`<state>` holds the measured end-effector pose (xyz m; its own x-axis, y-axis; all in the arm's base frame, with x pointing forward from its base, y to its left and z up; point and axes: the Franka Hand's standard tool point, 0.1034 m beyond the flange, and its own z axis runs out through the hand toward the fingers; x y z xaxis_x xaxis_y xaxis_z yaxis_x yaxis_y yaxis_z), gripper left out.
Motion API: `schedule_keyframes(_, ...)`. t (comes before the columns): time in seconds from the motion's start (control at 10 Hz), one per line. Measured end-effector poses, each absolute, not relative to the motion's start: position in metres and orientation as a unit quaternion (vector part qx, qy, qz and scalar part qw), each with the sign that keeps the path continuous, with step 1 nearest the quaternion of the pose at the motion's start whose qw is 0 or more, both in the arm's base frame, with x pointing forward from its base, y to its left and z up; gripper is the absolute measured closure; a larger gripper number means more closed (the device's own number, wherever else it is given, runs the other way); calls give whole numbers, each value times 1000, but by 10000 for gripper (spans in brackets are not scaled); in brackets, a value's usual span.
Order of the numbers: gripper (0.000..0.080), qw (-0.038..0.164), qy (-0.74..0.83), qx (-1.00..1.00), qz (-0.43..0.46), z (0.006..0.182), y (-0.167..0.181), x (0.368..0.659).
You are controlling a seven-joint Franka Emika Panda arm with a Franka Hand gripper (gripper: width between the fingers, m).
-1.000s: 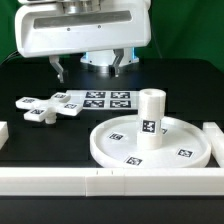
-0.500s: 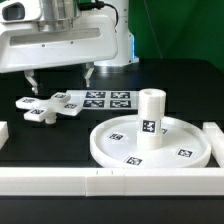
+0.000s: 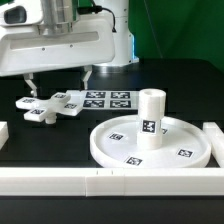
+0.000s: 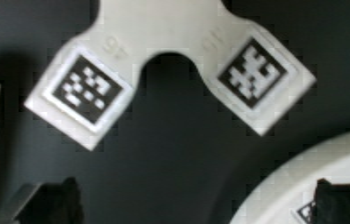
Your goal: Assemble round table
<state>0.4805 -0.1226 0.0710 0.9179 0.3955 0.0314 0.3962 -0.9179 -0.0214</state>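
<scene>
The cross-shaped piece (image 3: 45, 106) stands on its short stem on the black table at the exterior view's left, and its two tagged arms fill the wrist view (image 4: 154, 45). The round disc (image 3: 175, 150) lies at the exterior view's right, with the thick short cylinder (image 3: 150, 118) standing upright in its centre. A curved white edge of the disc (image 4: 314, 175) shows in the wrist view. My gripper (image 3: 57, 80) hangs above the cross-shaped piece, open and empty, and it shows in the wrist view (image 4: 193, 205) with its fingertips (image 4: 47, 200) apart over dark table.
The marker board (image 3: 108, 100) lies beside the cross-shaped piece, towards the middle. Long white rails run along the front (image 3: 110, 182), with shorter ones at the exterior view's left (image 3: 3, 130) and right (image 3: 212, 135). A green backdrop stands behind.
My gripper has moved to the exterior view's left, from above the marker board to above the cross-shaped piece. The parts have not moved.
</scene>
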Motion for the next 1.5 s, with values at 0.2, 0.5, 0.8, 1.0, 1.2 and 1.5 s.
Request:
schedule_keyframes(0.2, 150, 13, -205, -979, -13, 66, -142, 464)
schedule_keyframes(0.5, 150, 14, -203, -979, -11, 65, -141, 463)
schedule_keyframes(0.8, 150, 12, -200, -980, -7, 54, -144, 453)
schedule_keyframes(1.0, 150, 12, -200, -980, -4, 51, -143, 446)
schedule_keyframes(1.2, 150, 10, -200, -980, -2, 44, -144, 443)
schedule_keyframes(1.5, 150, 13, -201, -980, 4, 37, -144, 438)
